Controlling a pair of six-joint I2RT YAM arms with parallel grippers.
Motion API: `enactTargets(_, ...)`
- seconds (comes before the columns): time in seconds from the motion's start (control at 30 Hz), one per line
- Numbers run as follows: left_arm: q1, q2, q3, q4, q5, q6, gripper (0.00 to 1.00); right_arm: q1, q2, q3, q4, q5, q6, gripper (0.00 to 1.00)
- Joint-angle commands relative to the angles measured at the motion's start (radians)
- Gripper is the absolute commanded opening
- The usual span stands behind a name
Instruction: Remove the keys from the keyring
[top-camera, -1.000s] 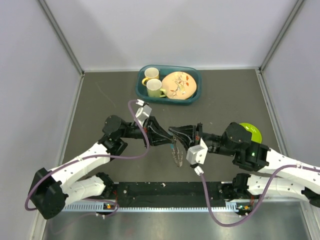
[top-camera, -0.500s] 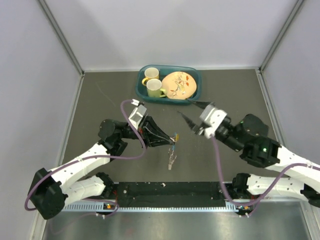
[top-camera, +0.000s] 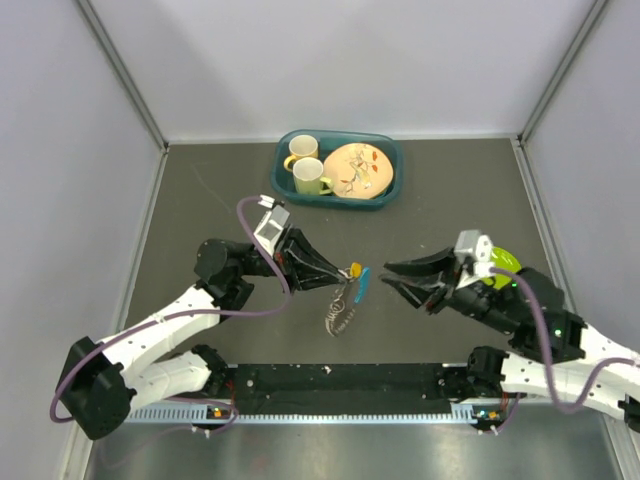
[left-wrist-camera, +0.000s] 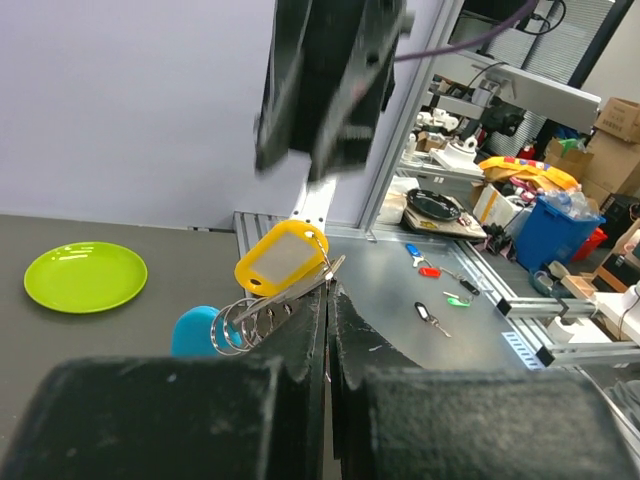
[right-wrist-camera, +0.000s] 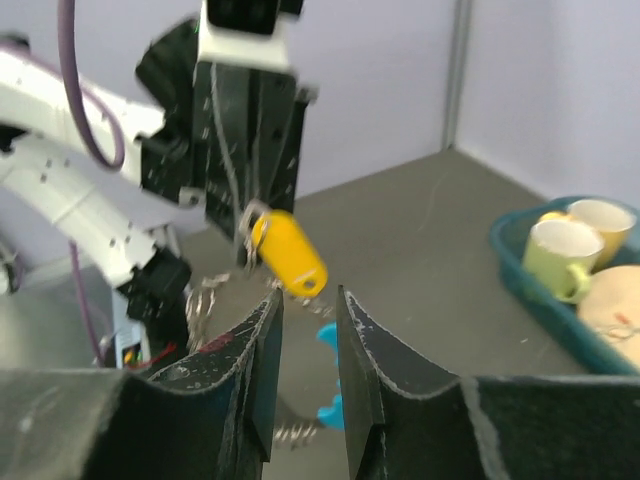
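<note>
The keys (top-camera: 341, 308) hang above the middle of the bench (top-camera: 210, 190), a silvery bunch dangling from the tip of the left hand (top-camera: 334, 280). A yellow tag (top-camera: 355, 269) and a blue tag (top-camera: 363, 284) stick out beside them. In the left wrist view the coiled keyring (left-wrist-camera: 248, 322) sits right at the fingertips, with the yellow tag above it. The left hand is clenched on the keys at that spot, its fingers pressed together.

The right hand (top-camera: 386, 276) faces the bunch from the right, near it but not touching. Its fingers stand a little apart and grasp nothing; its wrist view shows the yellow tag through the gap.

Under the right arm a green plate (top-camera: 507, 262) lies partly hidden. At the far edge of the bench a teal basin (top-camera: 386, 196) holds two mugs (top-camera: 310, 176) and a patterned plate (top-camera: 357, 169).
</note>
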Motion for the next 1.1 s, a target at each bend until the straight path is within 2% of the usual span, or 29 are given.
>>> enactTargets(0.0, 0.004, -0.032, 0.022, 0.045, -0.042, 0.013, 0.00, -0.004, 0.018, -0.097, 0.184, -0.169, 0.056, 0.28)
enactTargets(0.13, 0.004, -0.042, 0.022, 0.036, -0.048, 0.014, 0.00, -0.002, 0.056, -0.100, 0.240, -0.175, 0.064, 0.23)
enactTargets(0.53, 0.004, -0.085, 0.019, -0.047, -0.074, 0.068, 0.00, -0.004, 0.099, -0.126, 0.332, -0.211, 0.091, 0.22)
enactTargets(0.7, 0.005, -0.084, 0.021, -0.051, -0.078, 0.074, 0.00, -0.005, 0.108, -0.117, 0.341, -0.238, 0.116, 0.17)
enactTargets(1.07, 0.005, -0.084, 0.024, -0.047, -0.086, 0.072, 0.00, -0.002, 0.136, -0.123, 0.338, -0.206, 0.117, 0.20)
